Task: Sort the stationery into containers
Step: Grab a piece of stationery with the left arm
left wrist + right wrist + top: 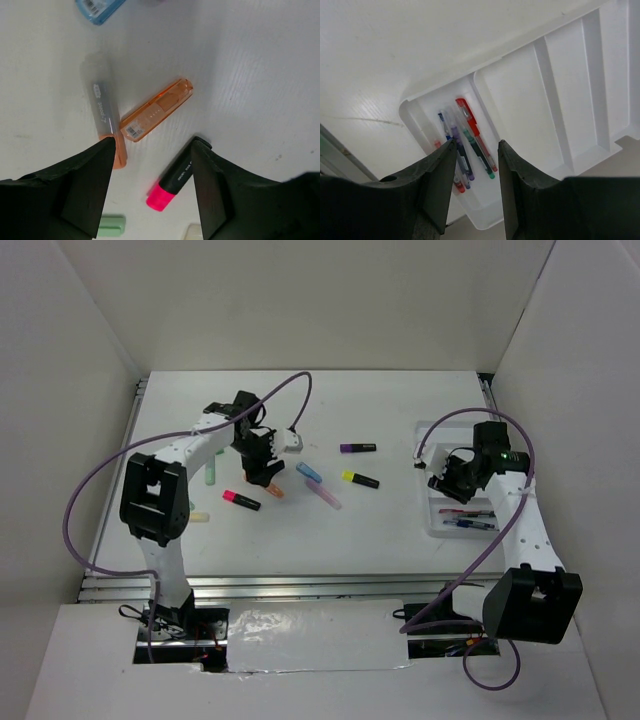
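Note:
Loose stationery lies at mid-table. My left gripper point(262, 476) hangs open over it, and nothing is held between its fingers point(103, 165). In the left wrist view an orange marker point(156, 110) and a grey-and-orange marker point(103, 107) lie just beyond the fingertips. A black highlighter with a pink cap point(172, 181) lies beside the right finger. My right gripper point(476, 143) stands open and empty above the white divided tray point(520, 95). Several thin pens point(470, 125) lie in the tray's end compartment; the other compartments in view hold nothing.
Further right lie a blue marker point(309, 472), a pink pastel marker point(325, 496), a yellow-capped highlighter point(360, 479) and a purple-capped one point(357, 448). A green marker point(211, 472) and a cream one point(198, 516) lie left of my left gripper. White walls enclose the table.

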Motion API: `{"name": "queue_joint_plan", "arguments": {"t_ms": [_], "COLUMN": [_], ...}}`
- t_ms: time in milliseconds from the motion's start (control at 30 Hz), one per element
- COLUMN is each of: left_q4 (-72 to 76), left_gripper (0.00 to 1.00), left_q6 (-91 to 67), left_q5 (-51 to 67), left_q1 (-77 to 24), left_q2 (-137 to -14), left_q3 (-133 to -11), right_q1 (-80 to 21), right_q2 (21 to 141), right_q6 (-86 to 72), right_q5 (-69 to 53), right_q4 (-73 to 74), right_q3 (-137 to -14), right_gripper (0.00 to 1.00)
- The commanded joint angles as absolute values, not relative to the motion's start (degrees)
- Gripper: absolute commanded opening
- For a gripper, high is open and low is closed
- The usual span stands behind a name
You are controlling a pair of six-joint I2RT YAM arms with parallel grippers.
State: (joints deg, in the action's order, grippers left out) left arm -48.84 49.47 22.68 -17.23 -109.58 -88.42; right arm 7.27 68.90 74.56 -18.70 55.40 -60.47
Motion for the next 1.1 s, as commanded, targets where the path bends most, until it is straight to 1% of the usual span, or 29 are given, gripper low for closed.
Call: {"name": "queue_joint_plan", "arguments": {"t_ms": [0, 133, 233, 433, 767, 867, 900, 967, 1067], "left_q4": [-54.5, -55.0, -52.7, -52.7, -49.9, -48.1, -46.7, -45.3, -43.2], "left_gripper": [0.73, 0.69, 0.68, 0.66, 0.6, 0.53, 0.47, 0.41, 0.4], "left_q6": [63.2, 65.3, 65.2, 66.5, 68.5, 68.7, 68.7, 68.3, 67.2], "left_q5": [29.0, 30.6, 29.8, 28.7, 25.9, 24.9, 24.8, 24.3, 23.6], "left_q1": [-17.2, -17.4, -17.9, -18.5, -18.7, -18.8, -18.9, -19.2, -20.1], "left_q2": [-112.4, -114.7, -116.0, -118.6, -120.0, -119.4, -118.6, -117.6, -116.3], "left_q3": [-90.1, -90.4, -90.1, -91.2, -88.2, -85.6, -84.8, -82.4, -79.8], "right_q1": [7.2, 8.1, 8.7, 8.9, 9.5, 9.7, 9.9, 10.0, 10.0], "right_q2": [67.4, 67.7, 68.3, 67.1, 67.1, 66.8, 66.7, 66.4, 65.7], "right_q6": [72.0, 71.2, 70.1, 69.3, 65.2, 61.6, 60.7, 57.2, 51.8], "right_q5": [-21.9, -23.5, -24.1, -25.5, -32.9, -35.5, -37.9, -40.4, -45.0], "right_q4": [58.5, 59.6, 60.2, 60.6, 63.5, 63.4, 63.5, 63.5, 62.6], "right_q3": [-62.0, -63.0, -63.7, -63.9, -69.0, -70.3, -70.9, -71.4, -71.5], "right_gripper": [0.46, 0.46, 0.47, 0.49, 0.5, 0.5, 0.51, 0.55, 0.63]}}
